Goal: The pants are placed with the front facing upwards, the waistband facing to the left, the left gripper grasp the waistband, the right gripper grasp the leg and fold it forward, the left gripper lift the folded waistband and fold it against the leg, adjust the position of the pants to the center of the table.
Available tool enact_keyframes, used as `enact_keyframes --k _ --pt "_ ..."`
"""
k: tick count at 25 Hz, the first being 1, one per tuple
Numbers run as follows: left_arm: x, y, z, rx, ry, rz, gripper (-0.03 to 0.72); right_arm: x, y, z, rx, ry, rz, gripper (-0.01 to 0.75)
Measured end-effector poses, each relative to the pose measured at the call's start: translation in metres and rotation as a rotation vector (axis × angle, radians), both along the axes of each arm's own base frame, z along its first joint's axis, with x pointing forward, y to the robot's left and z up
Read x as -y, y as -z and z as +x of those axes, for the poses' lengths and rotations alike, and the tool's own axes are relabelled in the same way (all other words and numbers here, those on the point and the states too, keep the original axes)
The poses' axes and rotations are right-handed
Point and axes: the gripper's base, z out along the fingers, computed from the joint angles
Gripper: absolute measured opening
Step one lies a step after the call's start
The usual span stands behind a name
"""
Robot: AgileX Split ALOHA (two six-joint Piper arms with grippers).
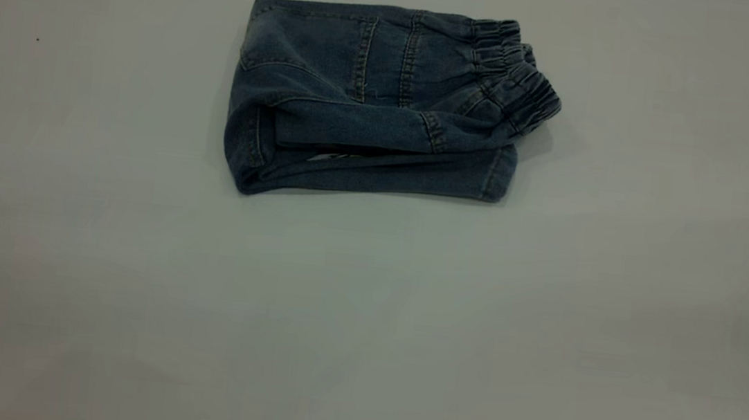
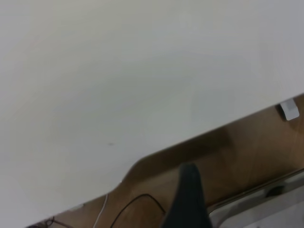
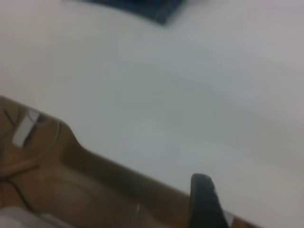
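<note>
The table (image 1: 363, 320) is big, pale, w/ the pants (image 1: 379, 102) lying folded near its far edge, approx. middle between left & right edges. The waistband (image 1: 517, 79) sits on top, at the bundle's right end. Left gripper (image 2: 189, 199) hangs over the table's edge, right gripper (image 3: 204, 202) also; open or closed, I cannot tell for both.

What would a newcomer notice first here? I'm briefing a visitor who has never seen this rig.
The folded pants, a blue denim bundle lying alone on the far half of the pale table, their waistband at the exterior view's right. Neither arm is over them; each wrist view shows only one dark finger by the table's edge.
</note>
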Motion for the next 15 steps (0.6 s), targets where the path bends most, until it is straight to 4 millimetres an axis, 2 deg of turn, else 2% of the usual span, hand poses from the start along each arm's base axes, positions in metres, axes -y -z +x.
enact_keyframes --k 5,15 --pt "-0.0018 0.0017 -0.0080 0.052 0.000 -0.011 0.534 0.0035 -0.0008 -0.0067 0.047 0.000 0.025 0.381" --pt "-0.0021 0.0014 -0.0095 0.062 0.000 -0.014 0.534 0.0048 -0.0010 -0.0093 0.065 0.001 0.035 0.381"
